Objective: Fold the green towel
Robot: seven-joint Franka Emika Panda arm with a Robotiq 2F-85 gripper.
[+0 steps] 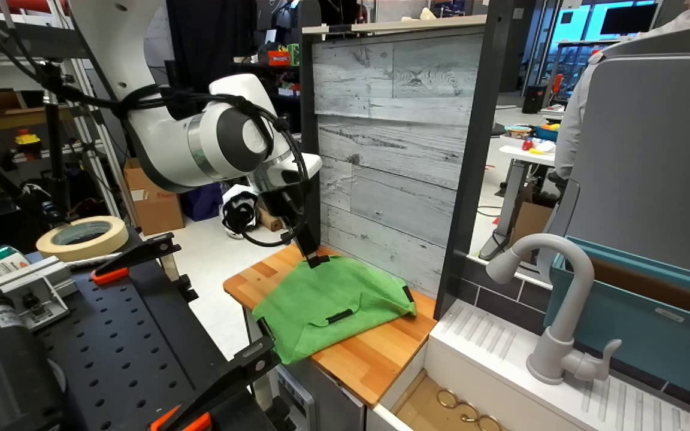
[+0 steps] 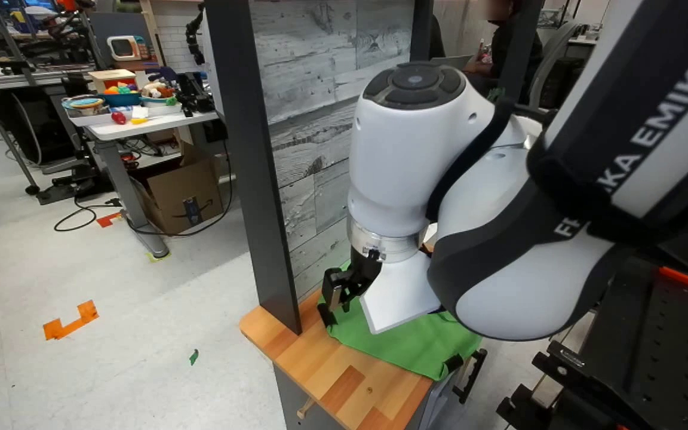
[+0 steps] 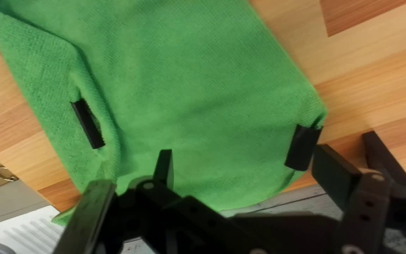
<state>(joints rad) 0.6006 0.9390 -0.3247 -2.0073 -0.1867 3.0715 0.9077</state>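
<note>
While the green towel (image 1: 321, 284) lies on the counter (image 1: 369, 353), the tool (image 3: 240, 162) gapes wide nearby. The arm (image 2: 499, 251) bears "EMIKA".

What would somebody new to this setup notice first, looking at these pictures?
Most likely the bright green towel, lying creased on the small wooden tabletop, with black strips on it. Next, the big white-and-black robot arm, which fills much of an exterior view, its open gripper low near the towel's edge. Then perhaps the curved grey faucet, standing on the white ribbed sink top in an exterior view.
</note>
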